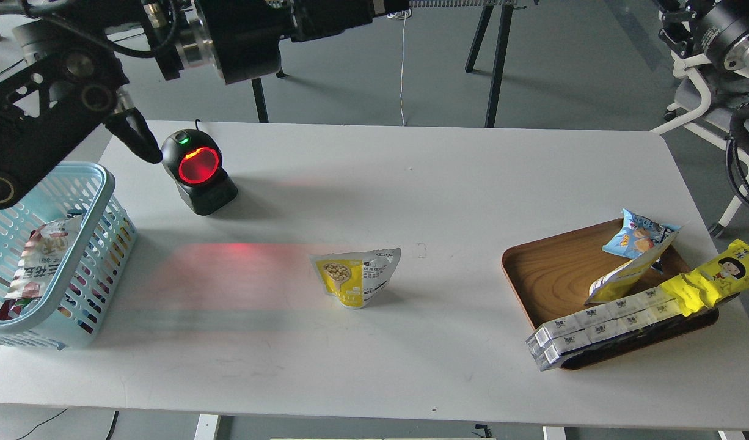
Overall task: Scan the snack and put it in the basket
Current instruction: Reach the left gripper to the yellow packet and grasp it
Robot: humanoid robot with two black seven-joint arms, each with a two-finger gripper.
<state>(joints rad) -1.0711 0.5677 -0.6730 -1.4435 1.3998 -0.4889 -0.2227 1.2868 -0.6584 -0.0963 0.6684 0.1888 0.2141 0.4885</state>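
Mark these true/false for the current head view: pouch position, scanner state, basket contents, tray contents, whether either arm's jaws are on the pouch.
1. The yellow nut pouch stands on the table, mid-front. True.
2. The barcode scanner is dark. False: its window glows red and throws red light on the table.
3. The blue basket is empty. False: at least one snack pack lies in it.
4. The wooden tray holds several snack packs. True.
5. One arm's jaws grip the pouch. False: it stands alone, and no jaws show in this view.
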